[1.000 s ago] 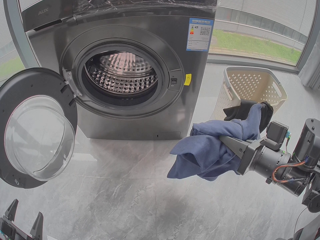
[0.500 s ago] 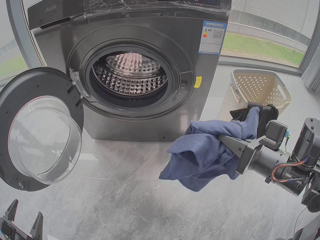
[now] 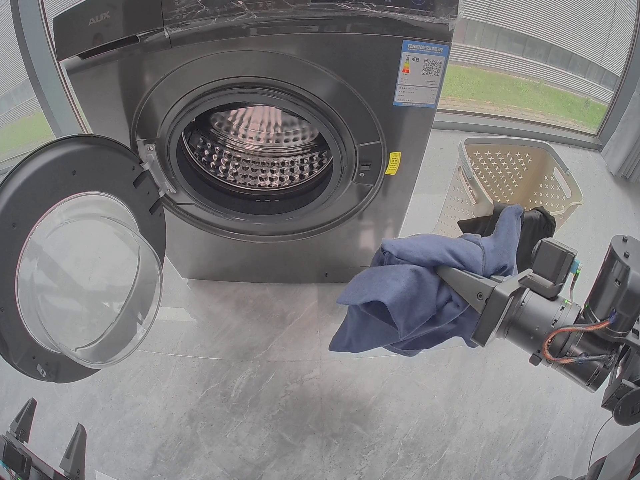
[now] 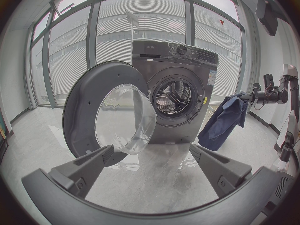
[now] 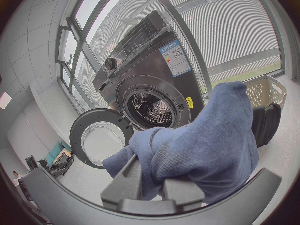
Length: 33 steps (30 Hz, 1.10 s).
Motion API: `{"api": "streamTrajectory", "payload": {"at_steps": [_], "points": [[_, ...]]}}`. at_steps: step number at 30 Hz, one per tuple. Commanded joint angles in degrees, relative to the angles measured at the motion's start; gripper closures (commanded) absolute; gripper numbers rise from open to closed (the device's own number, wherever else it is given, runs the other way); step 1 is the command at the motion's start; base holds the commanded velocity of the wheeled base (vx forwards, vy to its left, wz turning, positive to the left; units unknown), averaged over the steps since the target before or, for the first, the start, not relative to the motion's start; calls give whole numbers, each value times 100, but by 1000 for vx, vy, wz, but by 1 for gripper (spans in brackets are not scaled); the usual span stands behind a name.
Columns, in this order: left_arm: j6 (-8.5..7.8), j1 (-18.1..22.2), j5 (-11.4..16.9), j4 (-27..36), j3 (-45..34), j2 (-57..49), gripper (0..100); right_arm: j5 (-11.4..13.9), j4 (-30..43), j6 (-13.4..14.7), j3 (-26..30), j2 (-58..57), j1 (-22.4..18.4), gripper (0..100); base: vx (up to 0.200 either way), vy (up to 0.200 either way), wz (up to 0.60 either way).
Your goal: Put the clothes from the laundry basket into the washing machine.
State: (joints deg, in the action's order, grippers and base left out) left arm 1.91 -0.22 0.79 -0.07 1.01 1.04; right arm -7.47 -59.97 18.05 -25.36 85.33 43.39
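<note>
Kept at the same height, blue garment [image 3: 400,288] hangs clamped in right fingers [image 3: 470,288], arm outstretched level; left fingers [image 4: 93,163] sit open.

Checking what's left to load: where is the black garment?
Head view: the black garment hangs over the near rim of the laundry basket on the robot's right, just behind the blue garment in the right gripper.

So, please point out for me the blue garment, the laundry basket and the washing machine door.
blue garment [image 3: 407,288], head view, on the middle folds.
laundry basket [image 3: 513,175], head view, on the perforated inner wall.
washing machine door [image 3: 87,281], head view, on its glass bowl.
</note>
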Motion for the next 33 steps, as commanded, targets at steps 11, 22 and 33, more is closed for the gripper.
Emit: {"api": "streamTrajectory", "payload": {"at_steps": [11,22,33], "points": [[2,-4,0,-1,-92,-77,0,0,2,5,-4,27,12,100,0,91,0],[2,-4,0,-1,-92,-77,0,0,2,14,4,36,12,100,-109,0,0],[-33,-4,0,-10,-101,-86,0,9,2,14,-83,106,30,100,0,0,0]]}}
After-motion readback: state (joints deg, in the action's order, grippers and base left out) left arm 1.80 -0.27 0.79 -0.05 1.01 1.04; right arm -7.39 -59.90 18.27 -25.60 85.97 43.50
